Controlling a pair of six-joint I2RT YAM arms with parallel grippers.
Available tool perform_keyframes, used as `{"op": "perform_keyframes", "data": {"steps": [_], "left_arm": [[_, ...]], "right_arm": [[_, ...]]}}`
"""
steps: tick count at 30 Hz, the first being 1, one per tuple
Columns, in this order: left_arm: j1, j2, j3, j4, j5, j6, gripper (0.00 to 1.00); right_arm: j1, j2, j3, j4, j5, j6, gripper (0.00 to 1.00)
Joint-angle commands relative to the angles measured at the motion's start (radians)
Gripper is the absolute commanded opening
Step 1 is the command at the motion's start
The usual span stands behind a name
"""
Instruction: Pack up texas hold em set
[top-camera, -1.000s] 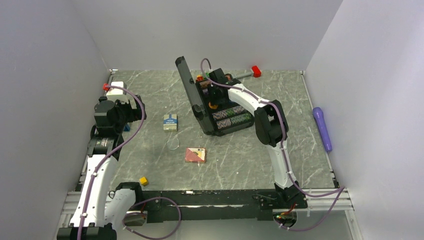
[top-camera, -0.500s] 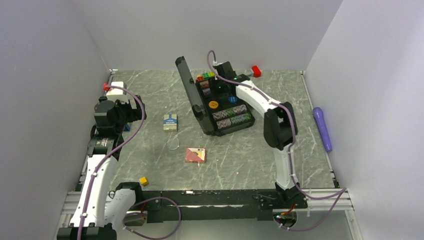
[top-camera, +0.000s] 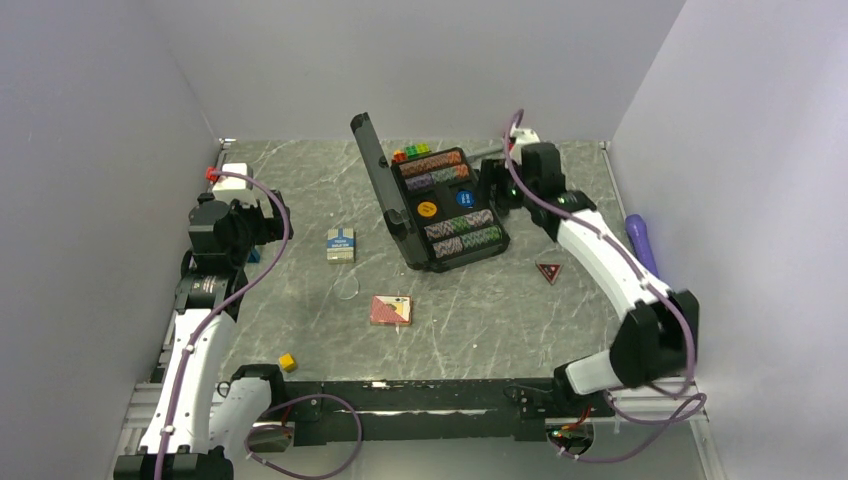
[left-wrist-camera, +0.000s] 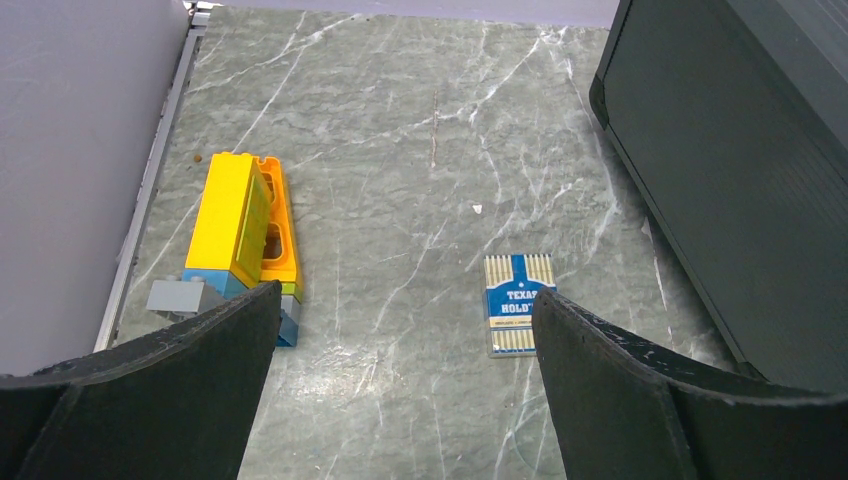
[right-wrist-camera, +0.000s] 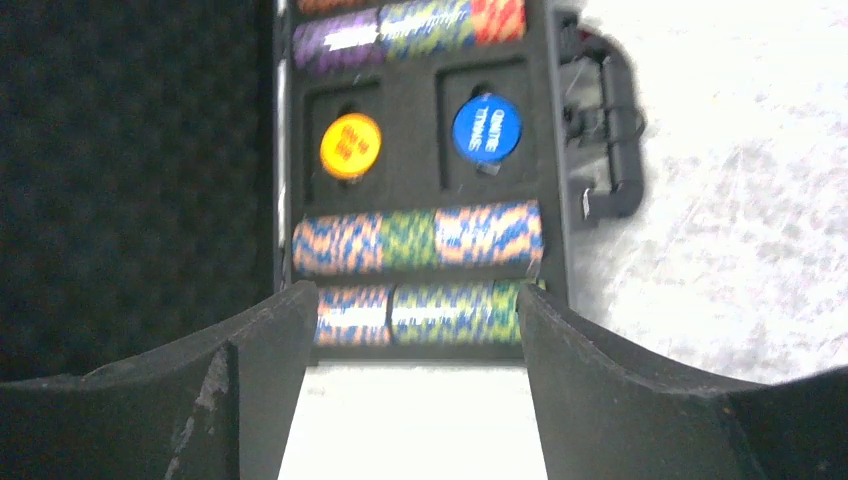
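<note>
Briefcase (top-camera: 452, 215) stands open at the back middle of the table (top-camera: 480, 320), its lid (top-camera: 372, 165) raised on the left side. We note rows of striped chips (top-camera: 460, 232) seated in the tray. An orange marker (top-camera: 427, 209) and a blue marker (top-camera: 465, 198) sit each in its own recess between the chip rows.

Three items of the set lie outside the case, on the table:
- The blue-white deck (top-camera: 340, 244) lies to the left of the case.
- The pink deck (top-camera: 390, 310) lies nearer the arm bases.
- The triangular marker (top-camera: 548, 272) lies off the case's right front corner.

Right gripper (right-wrist-camera: 412, 330) is just beside the case's right edge, near the handle (right-wrist-camera: 605, 140). Its fingers stand apart with nothing between them. Left gripper (left-wrist-camera: 405, 320) is over the left side of the table, fingers spread wide and empty, and the blue-white deck lies ahead in its camera.

We also record a yellow block (left-wrist-camera: 240, 225) by the left wall, a yellow cube (top-camera: 287, 362) at the front left, and a purple cylinder (top-camera: 645, 256) along the right edge. All three are well apart from the case.
</note>
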Motion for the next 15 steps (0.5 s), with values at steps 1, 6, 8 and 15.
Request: {"op": "perform_keyframes", "data": {"steps": [1,6,8,15], "left_arm": [[0.001,0.004,0.001,0.039,0.002,0.002,0.99],[0.001,0.012,-0.003,0.04,0.009,0.0,0.99],[0.001,0.016,-0.004,0.042,0.012,0.002,0.99],[0.002,0.02,-0.005,0.042,0.025,0.004,0.99]], "right_arm": [[0.029,-0.243,-0.23,0.241,-0.113,-0.072,0.77],[0.109,-0.479,-0.51,0.417,-0.299,-0.126,0.76],[0.176,-0.542,-0.587,0.464,-0.338,-0.155,0.76],[0.415,-0.496,-0.728,0.6,-0.408,-0.263,0.76]]}}
